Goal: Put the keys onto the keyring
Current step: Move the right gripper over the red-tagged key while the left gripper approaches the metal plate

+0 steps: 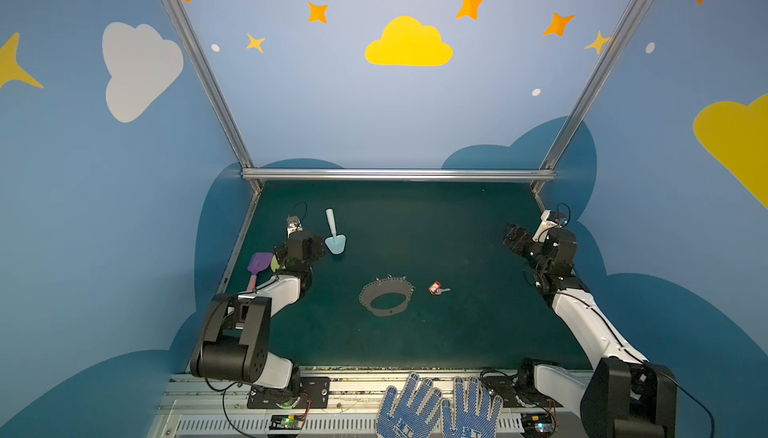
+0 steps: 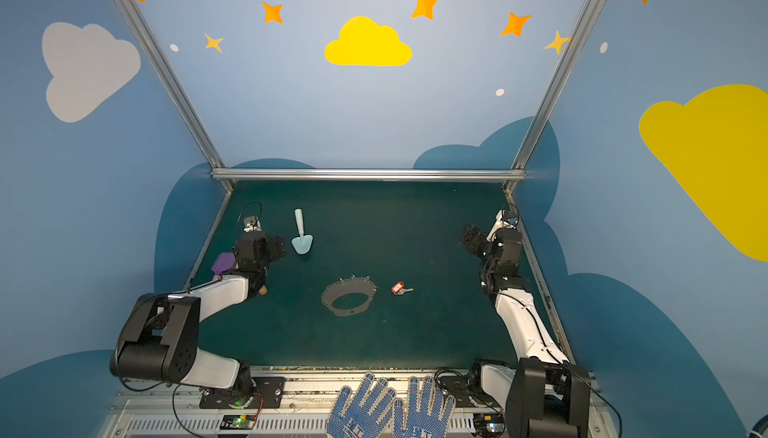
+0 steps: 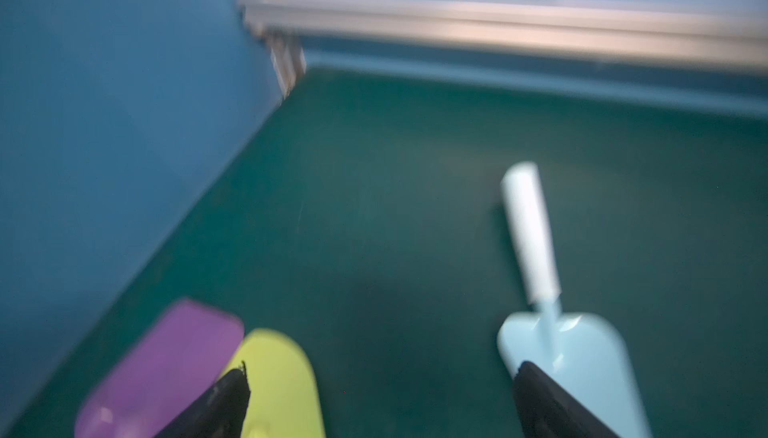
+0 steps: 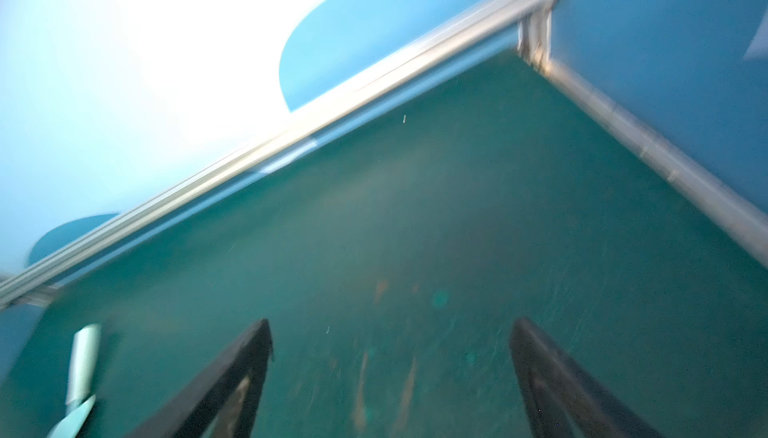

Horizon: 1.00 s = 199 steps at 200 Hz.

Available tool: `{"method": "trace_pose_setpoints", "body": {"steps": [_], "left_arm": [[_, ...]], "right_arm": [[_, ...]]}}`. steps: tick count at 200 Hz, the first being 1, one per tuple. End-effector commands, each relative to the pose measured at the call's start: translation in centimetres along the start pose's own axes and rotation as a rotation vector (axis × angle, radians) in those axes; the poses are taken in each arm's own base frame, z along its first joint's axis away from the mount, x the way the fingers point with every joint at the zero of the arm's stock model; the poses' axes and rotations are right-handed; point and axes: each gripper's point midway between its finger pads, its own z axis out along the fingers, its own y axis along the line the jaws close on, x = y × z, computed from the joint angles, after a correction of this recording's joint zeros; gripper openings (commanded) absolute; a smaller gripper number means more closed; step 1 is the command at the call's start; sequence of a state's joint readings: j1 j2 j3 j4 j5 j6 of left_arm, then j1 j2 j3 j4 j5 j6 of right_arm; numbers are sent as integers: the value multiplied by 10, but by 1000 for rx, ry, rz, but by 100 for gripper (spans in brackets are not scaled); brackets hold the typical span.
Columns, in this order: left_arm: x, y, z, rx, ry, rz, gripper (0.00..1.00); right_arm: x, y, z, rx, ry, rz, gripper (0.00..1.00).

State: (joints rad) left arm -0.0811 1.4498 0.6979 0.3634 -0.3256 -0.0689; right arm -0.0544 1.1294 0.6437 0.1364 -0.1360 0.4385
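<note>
Both wide open and empty, left claw (image 3: 380, 373) by a pale-blue plastic toy shovel (image 1: 335, 244), right claw (image 4: 390, 324) at the right edge, seemingly keeping clear of the small silver key with red-orange head (image 1: 437, 289) lying unthreaded near the flat grey oval keyring plate (image 1: 366, 294) on the dark green surface (image 1: 457, 228).

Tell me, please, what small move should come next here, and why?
Probably swing the right gripper in toward the key. Its jaws stand open and empty near the right edge of the mat, while the key lies loose on the mat just right of the keyring, not yet attached.
</note>
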Motion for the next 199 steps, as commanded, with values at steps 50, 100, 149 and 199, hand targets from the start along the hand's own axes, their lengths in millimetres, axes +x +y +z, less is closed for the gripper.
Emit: {"method": "trace_pose_setpoints", "body": {"steps": [50, 100, 149, 199], "left_arm": [[-16, -68, -46, 530, 321, -741, 99], [68, -123, -98, 597, 635, -546, 69], [89, -134, -136, 644, 657, -453, 71], [111, -136, -145, 634, 702, -491, 73]], "right_arm": [[81, 94, -21, -287, 413, -82, 53], [160, 120, -20, -347, 650, -191, 52], [216, 119, -11, -314, 791, -274, 49], [247, 113, -6, -277, 858, -366, 51]]}}
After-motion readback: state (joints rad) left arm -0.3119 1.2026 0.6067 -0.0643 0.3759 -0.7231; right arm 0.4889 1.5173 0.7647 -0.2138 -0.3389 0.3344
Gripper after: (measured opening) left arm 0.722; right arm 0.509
